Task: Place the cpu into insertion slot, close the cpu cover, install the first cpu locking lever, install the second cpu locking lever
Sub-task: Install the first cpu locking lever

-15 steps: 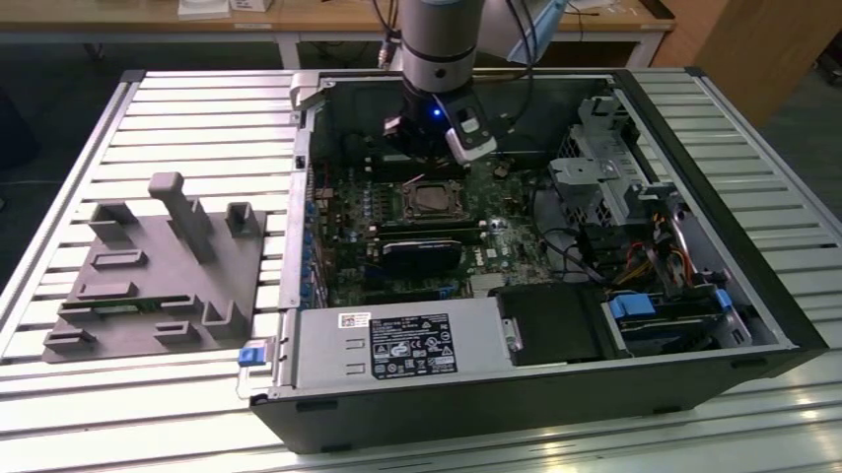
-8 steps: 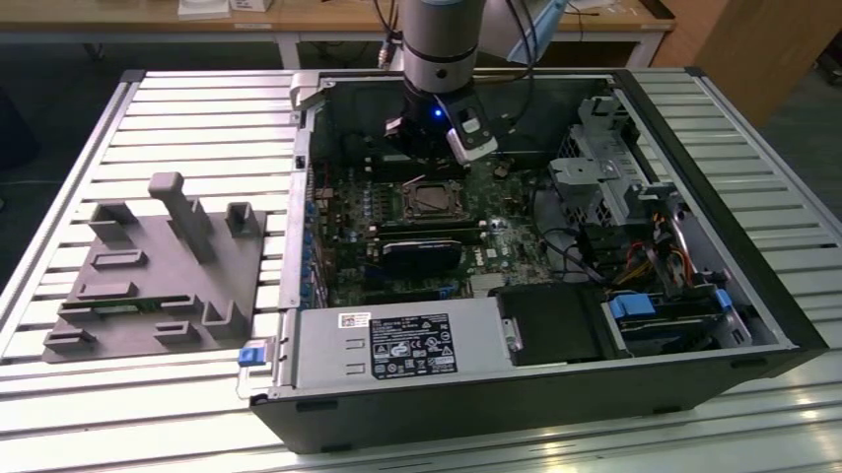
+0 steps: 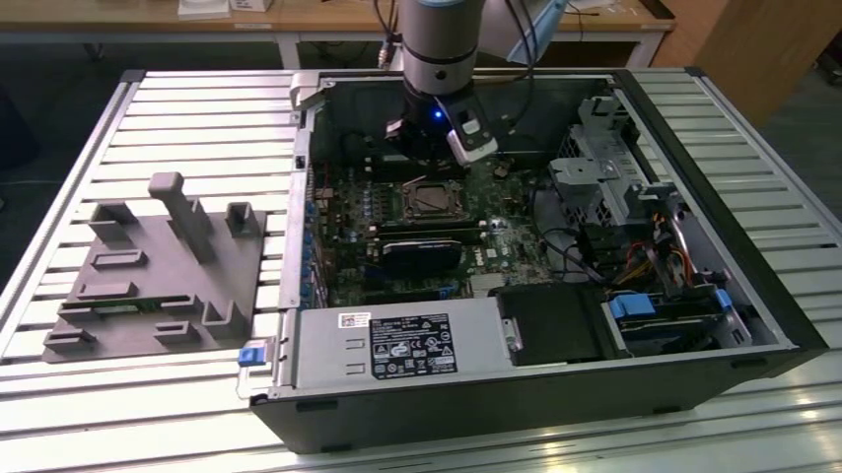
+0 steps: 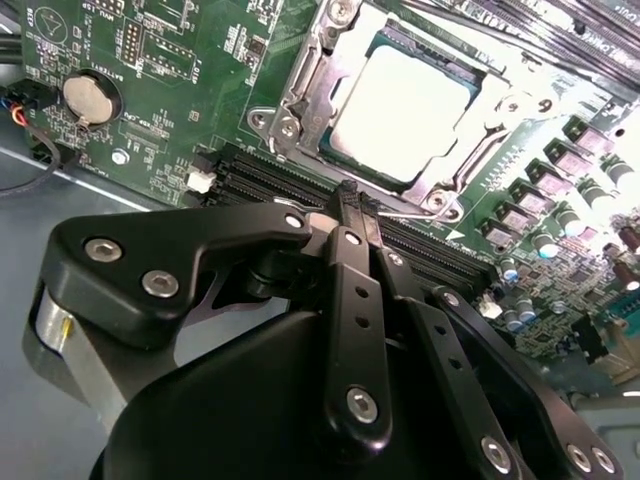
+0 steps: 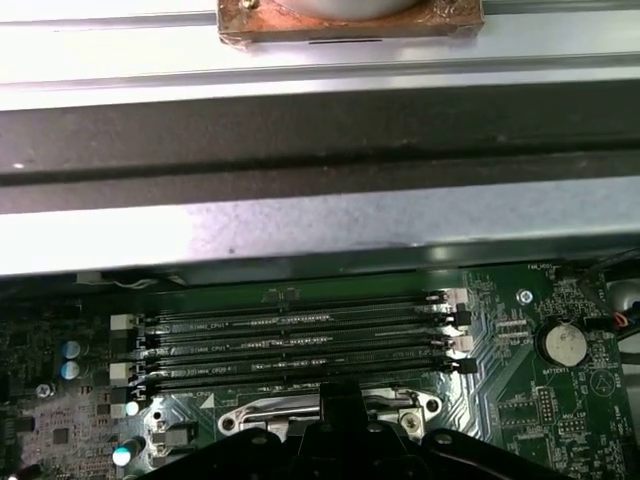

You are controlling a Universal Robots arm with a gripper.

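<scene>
Tool (image 4: 356, 196) up close, its two black fingers (image 4: 345, 300) pressed together with nothing between them, the tip low over the green board where the memory slots (image 4: 250, 178) meet the near edge of the socket (image 4: 445, 203); whether it touches the board, can't tell. Just past the tip the chip (image 4: 400, 100) sits in the socket, pale metal top up. The silvery cover (image 4: 318, 90) lies flat around it, with the chip showing through its window. Off to one side, a round coin battery (image 4: 88, 97) on the board. Pulling back to the exterior view, the arm (image 3: 437, 49) reaches down into the open computer case (image 3: 776, 325), which lies on its side on the slatted tabletop (image 3: 197, 99). A black memory module (image 3: 421, 258) sits just this side of the socket, and a grey holder (image 3: 158, 266) rests well apart on the exterior view's left
</scene>
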